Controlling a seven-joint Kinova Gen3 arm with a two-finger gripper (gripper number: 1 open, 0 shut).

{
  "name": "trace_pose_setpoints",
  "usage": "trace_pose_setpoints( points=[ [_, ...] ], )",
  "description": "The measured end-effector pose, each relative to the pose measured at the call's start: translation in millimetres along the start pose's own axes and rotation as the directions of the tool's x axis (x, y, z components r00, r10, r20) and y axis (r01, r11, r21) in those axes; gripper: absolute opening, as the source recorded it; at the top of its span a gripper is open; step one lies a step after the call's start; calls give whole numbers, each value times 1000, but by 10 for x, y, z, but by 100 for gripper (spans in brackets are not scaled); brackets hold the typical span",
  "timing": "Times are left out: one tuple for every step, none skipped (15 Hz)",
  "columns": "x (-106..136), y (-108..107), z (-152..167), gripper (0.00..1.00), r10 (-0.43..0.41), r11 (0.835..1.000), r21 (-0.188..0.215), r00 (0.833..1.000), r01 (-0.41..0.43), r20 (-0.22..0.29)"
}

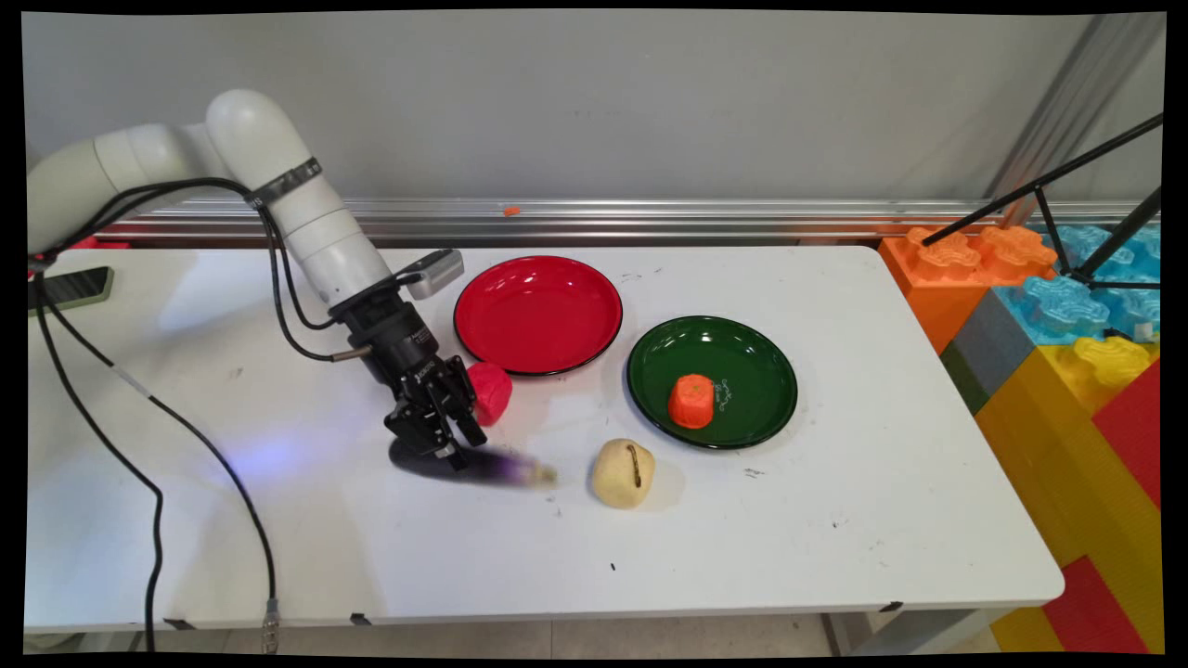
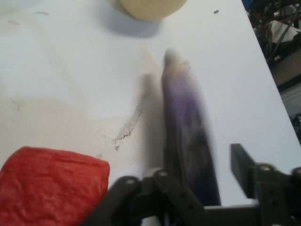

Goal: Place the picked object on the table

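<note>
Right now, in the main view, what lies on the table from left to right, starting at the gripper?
Gripper → purple eggplant still moving → red plate → beige potato → orange piece in the green plate. The red item beside the gripper overlaps it, so I leave it out.

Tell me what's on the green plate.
One orange toy vegetable stands on the green plate, beside small white lettering. Whatever lies beneath it is covered.
</note>
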Motion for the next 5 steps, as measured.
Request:
trace_pose_setpoints(
  points=[
    [-3,-9,17,100,0,1000,0,1000,0,-1],
    [-6,-17,31,100,-1,1000,1,1000,1,-1],
    [-10,-26,46,100,-1,1000,1,1000,1,-1],
    [-13,-33,58,100,-3,1000,2,1000,3,-2],
    [-11,-38,67,100,-3,1000,1,1000,3,-2]
  ],
)
